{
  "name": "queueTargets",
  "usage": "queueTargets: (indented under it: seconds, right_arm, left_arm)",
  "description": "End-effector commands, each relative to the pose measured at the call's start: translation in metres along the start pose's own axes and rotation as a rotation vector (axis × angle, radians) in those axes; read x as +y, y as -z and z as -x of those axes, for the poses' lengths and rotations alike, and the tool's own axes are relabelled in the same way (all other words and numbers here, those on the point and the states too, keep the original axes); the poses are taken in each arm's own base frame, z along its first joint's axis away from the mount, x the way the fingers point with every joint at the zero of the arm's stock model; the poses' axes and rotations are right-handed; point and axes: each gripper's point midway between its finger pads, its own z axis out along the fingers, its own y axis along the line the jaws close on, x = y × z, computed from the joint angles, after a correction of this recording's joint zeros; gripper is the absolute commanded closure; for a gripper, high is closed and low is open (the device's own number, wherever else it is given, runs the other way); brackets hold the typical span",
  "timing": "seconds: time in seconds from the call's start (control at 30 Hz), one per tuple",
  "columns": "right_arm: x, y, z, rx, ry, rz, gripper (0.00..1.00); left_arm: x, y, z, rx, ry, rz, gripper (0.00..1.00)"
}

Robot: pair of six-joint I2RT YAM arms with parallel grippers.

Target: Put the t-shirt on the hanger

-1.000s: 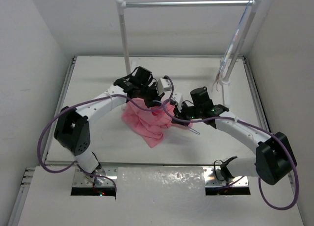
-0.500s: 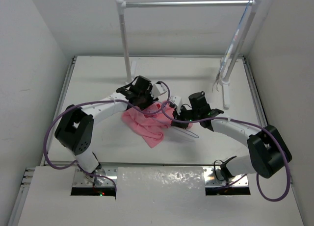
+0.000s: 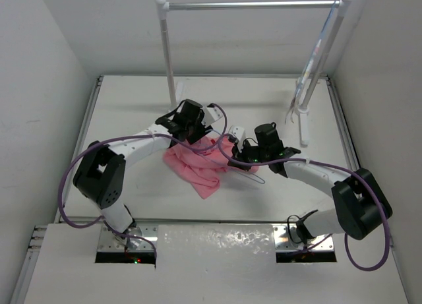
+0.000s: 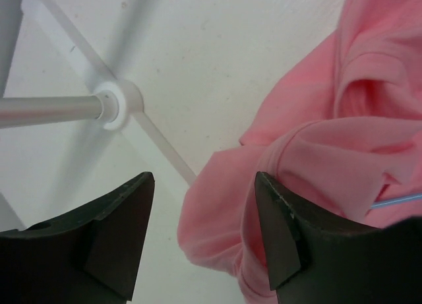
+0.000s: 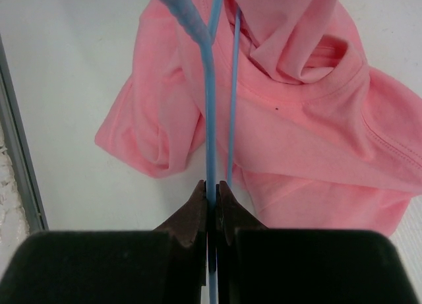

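Note:
The salmon-pink t-shirt point(image 3: 198, 167) lies crumpled on the table between the two arms. My left gripper point(image 3: 200, 136) hovers over its far edge. In the left wrist view that gripper point(image 4: 204, 179) is open, with a fold of the t-shirt point(image 4: 316, 119) between its fingers but not pinched. My right gripper point(image 3: 237, 159) is shut on the pale-blue wire hanger point(image 5: 211, 113), whose wires run from the fingers point(image 5: 212, 184) up across the t-shirt point(image 5: 303, 126) and under its folds. Part of the hanger point(image 3: 256, 179) shows as a thin loop on the table.
A white clothes rack stands at the back, with a left pole point(image 3: 168, 47), a top bar point(image 3: 250, 4) and a cross foot point(image 4: 119, 105) close to my left gripper. Another thin hanger point(image 3: 310, 66) hangs by the right pole. Metal rails edge the table point(image 3: 92, 119).
My left gripper has come down and opened, letting go of the t-shirt, which has dropped onto the table. The right arm has barely moved and still holds the hanger.

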Motion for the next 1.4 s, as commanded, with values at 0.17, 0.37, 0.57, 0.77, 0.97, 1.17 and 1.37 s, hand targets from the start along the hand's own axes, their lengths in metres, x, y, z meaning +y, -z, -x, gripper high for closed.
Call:
queueTargets:
  seconds: [0.17,0.37,0.57,0.77,0.97,1.17,1.37]
  right_arm:
    - [-0.002,0.001,0.018,-0.076,0.056,0.008,1.00]
    - [-0.001,0.001,0.023,-0.105,0.056,0.005,1.00]
    - [0.000,0.005,0.020,-0.117,0.056,-0.015,1.00]
    - [0.001,0.006,0.019,-0.117,0.061,-0.012,1.00]
    - [0.003,0.008,0.021,-0.127,0.071,-0.010,1.00]
    - [0.005,0.010,0.024,-0.130,0.067,-0.004,1.00]
    - [0.006,0.011,0.018,-0.114,0.065,-0.007,1.00]
  left_arm:
    - [-0.014,0.022,0.015,-0.137,0.171,-0.271,0.38]
    - [-0.009,0.004,0.005,-0.103,0.185,-0.233,0.38]
    - [0.004,-0.004,-0.003,-0.105,0.245,-0.167,0.37]
    - [-0.033,0.037,0.045,-0.303,0.300,-0.496,0.35]
    - [-0.023,0.040,0.033,-0.333,0.381,-0.613,0.35]
    - [-0.034,0.034,0.025,-0.334,0.369,-0.667,0.36]
    - [-0.023,0.049,0.035,-0.398,0.338,-0.672,0.36]
